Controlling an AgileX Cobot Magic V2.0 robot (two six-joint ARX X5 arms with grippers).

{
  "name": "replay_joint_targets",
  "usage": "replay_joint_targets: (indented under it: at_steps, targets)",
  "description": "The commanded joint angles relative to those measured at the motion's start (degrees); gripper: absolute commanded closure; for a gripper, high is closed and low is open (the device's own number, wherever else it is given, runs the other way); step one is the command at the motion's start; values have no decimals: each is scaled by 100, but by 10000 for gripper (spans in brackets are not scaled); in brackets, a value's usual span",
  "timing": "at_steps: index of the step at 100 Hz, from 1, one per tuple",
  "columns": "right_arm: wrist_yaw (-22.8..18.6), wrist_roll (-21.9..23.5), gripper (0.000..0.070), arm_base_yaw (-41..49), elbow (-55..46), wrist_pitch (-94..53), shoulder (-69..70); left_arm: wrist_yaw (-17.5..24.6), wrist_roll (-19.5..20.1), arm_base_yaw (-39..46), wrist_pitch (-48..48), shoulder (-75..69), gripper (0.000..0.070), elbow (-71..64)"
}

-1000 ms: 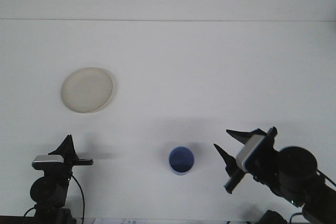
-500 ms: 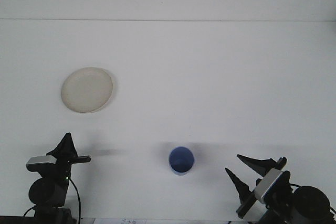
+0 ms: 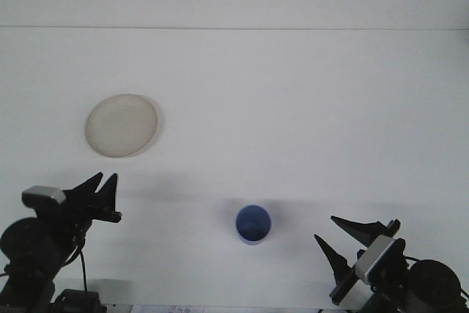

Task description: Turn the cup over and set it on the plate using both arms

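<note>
Blue cup (image 3: 253, 224) sat upright (mouth up) on the white table (image 3: 293, 108), near the front edge — untouched. Cream plate (image 3: 122, 124) lay well apart, back-left. Right gripper (image 3: 338, 238) was spread wide beside the cup; left gripper (image 3: 104, 182) slightly parted — both empty.

No text, label, brand, number or sign can be read anywhere here; every surface in view is plain and without legible markings.

White table (image 3: 293, 108): cream plate (image 3: 122, 125) left; blue cup (image 3: 253, 224) upright, near front, well apart.
</note>
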Motion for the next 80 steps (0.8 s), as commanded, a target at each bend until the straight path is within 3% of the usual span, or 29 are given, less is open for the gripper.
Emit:
replay_joint_targets:
  at_steps: [1,9,25,49,67,80]
  targets:
    - [0,35,364,50,24,57,2,610,328,-157,-466,807,215,778]
    - [26,-13,364,50,24,57,2,868,481,-599,-1165,1722,215,1591]
    - [39,-94,364,50,24,57,2,837,879,-1858,-2140,3217,230,2763]
    - [37,-92,365,50,24,57,2,284,1019,-3541,-2789,5093,242,3858]
    - [37,-92,364,50,24,57,2,234,1019,-4188,-2848,6033,241,4194]
    - [37,-94,365,50,24,55,2,-210,1019,-4437,-2809,6481,241,4288]
